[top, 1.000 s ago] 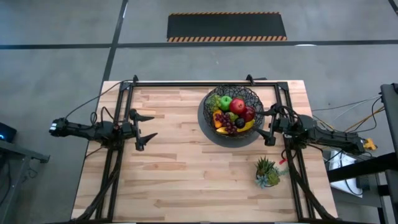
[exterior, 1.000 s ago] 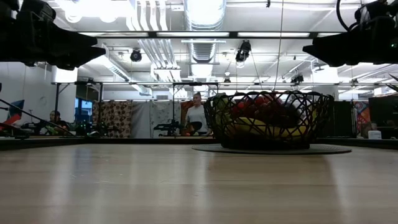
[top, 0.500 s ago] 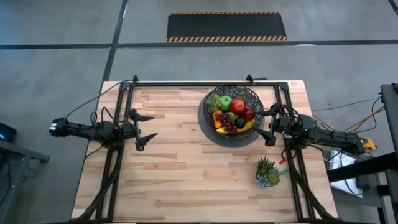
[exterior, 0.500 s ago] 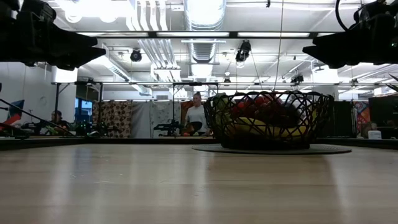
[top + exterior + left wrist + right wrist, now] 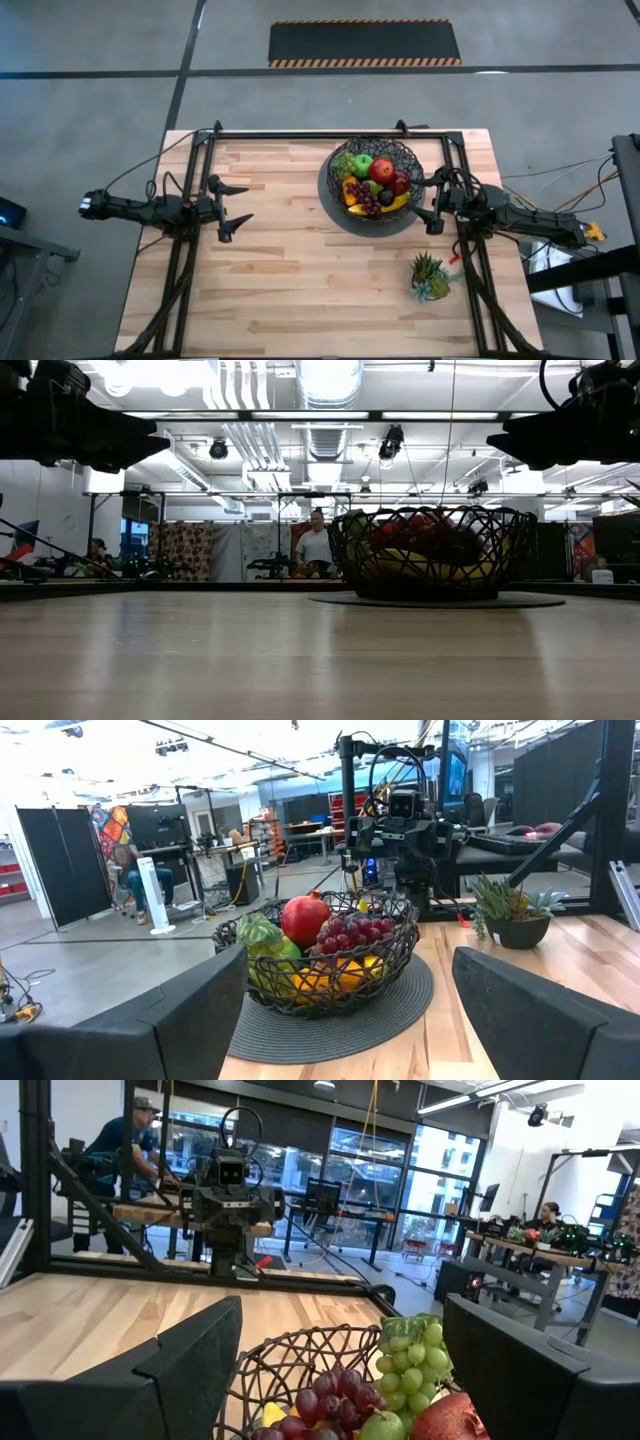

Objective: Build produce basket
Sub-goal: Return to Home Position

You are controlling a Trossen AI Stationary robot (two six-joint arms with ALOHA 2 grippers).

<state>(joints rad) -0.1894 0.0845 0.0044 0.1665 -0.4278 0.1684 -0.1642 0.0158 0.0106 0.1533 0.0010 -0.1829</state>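
The black wire basket [image 5: 375, 185] stands on its dark grey disc base [image 5: 335, 210] at the table's far right. Inside lie a green apple [image 5: 361, 164], a red apple, a pomegranate, purple grapes [image 5: 367, 203], green grapes [image 5: 413, 1352], a banana [image 5: 397, 203] and an orange piece [image 5: 355, 208]. It shows too in the low view, basket [image 5: 432, 552], and the left wrist view, basket [image 5: 320, 956]. My left gripper [image 5: 233, 207] hovers open over the table's left side, far from the basket. My right gripper [image 5: 434, 204] hovers open just right of the basket, touching nothing.
A small spiky green potted plant [image 5: 429, 276] stands on the table near the right edge, nearer than the basket. Black frame rails [image 5: 330, 131] run along the far edge and both sides. Bare wood [image 5: 290, 270] spreads across the middle and near part. People show in the room beyond.
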